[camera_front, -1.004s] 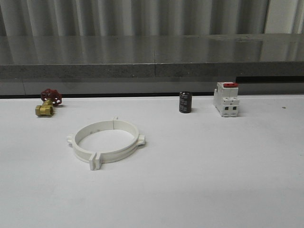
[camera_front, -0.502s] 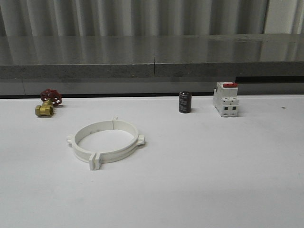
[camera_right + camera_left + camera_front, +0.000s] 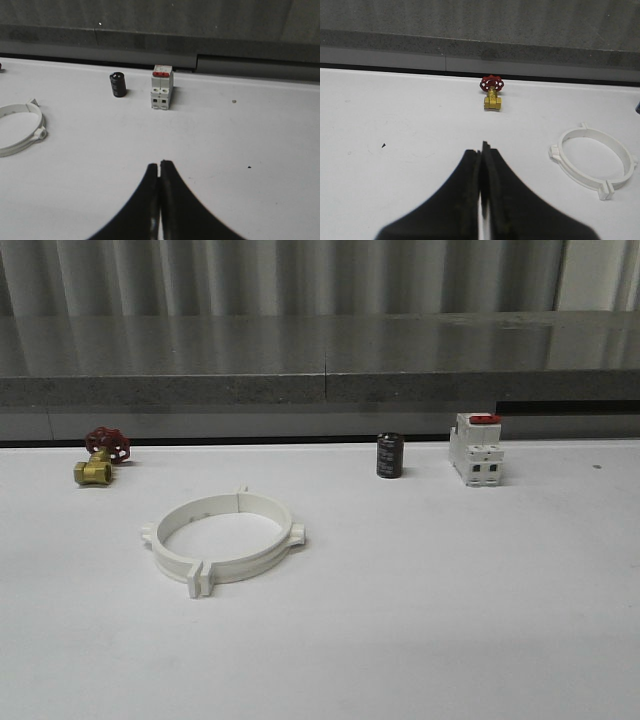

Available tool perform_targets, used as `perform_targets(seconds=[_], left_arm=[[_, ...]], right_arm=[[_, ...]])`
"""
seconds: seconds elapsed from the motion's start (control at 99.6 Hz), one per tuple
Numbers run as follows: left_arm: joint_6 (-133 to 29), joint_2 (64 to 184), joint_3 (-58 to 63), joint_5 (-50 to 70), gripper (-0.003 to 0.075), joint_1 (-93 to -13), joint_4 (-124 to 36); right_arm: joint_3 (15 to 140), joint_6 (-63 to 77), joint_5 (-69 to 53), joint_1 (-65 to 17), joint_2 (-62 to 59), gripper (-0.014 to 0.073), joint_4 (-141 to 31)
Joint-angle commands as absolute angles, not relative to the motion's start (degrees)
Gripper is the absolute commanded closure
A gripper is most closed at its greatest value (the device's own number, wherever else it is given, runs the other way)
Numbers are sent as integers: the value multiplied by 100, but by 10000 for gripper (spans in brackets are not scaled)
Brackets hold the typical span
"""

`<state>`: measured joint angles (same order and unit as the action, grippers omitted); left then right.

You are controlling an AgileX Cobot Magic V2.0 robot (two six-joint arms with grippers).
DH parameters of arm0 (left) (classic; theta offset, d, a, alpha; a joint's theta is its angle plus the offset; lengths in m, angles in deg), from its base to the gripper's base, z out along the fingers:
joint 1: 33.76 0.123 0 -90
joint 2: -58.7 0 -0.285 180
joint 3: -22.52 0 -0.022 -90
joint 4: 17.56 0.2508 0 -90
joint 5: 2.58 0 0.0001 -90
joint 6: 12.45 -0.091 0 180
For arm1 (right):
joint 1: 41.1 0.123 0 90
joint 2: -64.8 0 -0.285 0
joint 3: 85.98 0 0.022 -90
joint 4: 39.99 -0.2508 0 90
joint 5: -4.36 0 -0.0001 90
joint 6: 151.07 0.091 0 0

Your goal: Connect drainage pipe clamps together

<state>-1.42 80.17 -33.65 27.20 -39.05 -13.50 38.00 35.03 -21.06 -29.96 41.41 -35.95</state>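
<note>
Two white plastic semicircular drainage pipe clamps [image 3: 222,538] lying joined as one wide ring on the white table [image 3: 450,590], left of centre. Farther left, small brass valve with red handwheel [image 3: 100,455]. Far right, black cylindrical capacitor [image 3: 390,455] beside white boxy breaker with red top [image 3: 476,449]. Left gripper [image 3: 482,150] pressed closed, empty. Right gripper [image 3: 159,165] likewise closed, empty.

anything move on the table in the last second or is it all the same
Nothing visibly changed. The drainage pipe clamps lie as one ring in the same spot, and the valve, capacitor and breaker sit where they were.
</note>
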Motion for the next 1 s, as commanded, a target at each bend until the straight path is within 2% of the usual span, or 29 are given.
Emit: perform_targets(seconds=[0.0,0.191,0.532,0.703,0.994], left_arm=[[-147,8069,-3206,2275,741,-3897,-1332],[-147,8069,-3206,2275,741,-3897,-1332],[-147,8069,-3206,2275,741,-3897,-1332],[-147,8069,-3206,2275,741,-3897,-1332],[-147,8069,-3206,2275,741,-3897,-1332]], right_arm=[[3647,3216,-1421,-3301,4472,659,-3837],[2967,3216,-802,-3846,5175,659,-3999],[1955,3241,107,-3869,5879,659,-3999],[1622,3288,641,-3869,5870,659,-3999],[1629,3288,742,-3869,5870,659,-3999]])
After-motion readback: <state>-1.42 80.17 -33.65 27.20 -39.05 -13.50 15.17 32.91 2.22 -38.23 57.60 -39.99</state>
